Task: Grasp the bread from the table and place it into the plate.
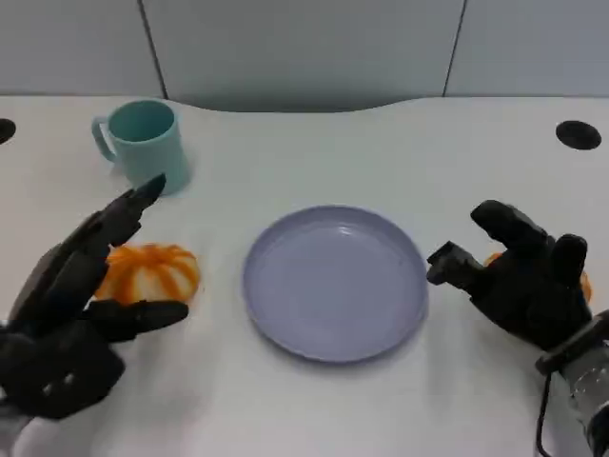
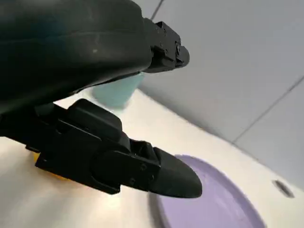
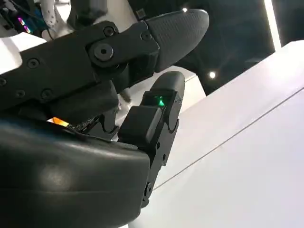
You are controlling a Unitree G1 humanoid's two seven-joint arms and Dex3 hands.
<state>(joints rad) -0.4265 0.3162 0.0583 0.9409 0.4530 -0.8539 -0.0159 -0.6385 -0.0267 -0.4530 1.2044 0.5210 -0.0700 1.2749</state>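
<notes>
An orange thing [image 1: 582,281] near the table's right edge is mostly hidden behind the right robot hand [image 1: 519,276], so what it is cannot be told. The left robot hand [image 1: 71,305] covers the bread's [image 1: 152,271] left end. In the left wrist view the mug [image 2: 116,90] is blurred and half hidden.

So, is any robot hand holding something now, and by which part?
Left robot hand is open beside the bread, holding nothing. Right robot hand covers something orange; a hold cannot be told.

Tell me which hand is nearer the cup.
Left. The left hand reaches up toward the cup, its fingertips just below it. The right hand sits across the plate, far off.
</notes>
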